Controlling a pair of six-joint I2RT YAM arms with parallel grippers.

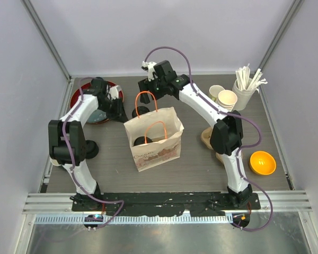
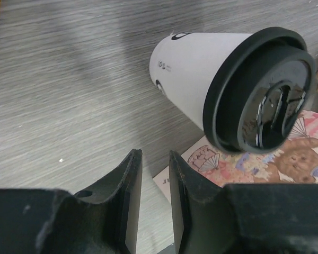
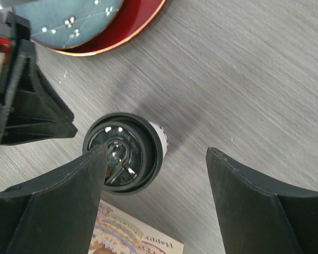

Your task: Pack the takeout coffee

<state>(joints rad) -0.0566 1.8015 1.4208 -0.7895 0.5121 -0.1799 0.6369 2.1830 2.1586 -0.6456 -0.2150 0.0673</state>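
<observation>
Since one lidded cup (image 1: 143, 141) already sits inside the paper bag (image 1: 158, 151), the second cup (image 1: 141, 111) is what's left. It stands upright on the table (image 1: 201, 169), just behind the bag. Above it hangs the right gripper (image 3: 156, 153), jaws spread wide and empty, which looks lined up for a grab from above. Beside the cup, the left gripper (image 2: 155, 156) is pinched to a narrow slit and grips nothing, probably tucked slim to clear the right arm's path.
</observation>
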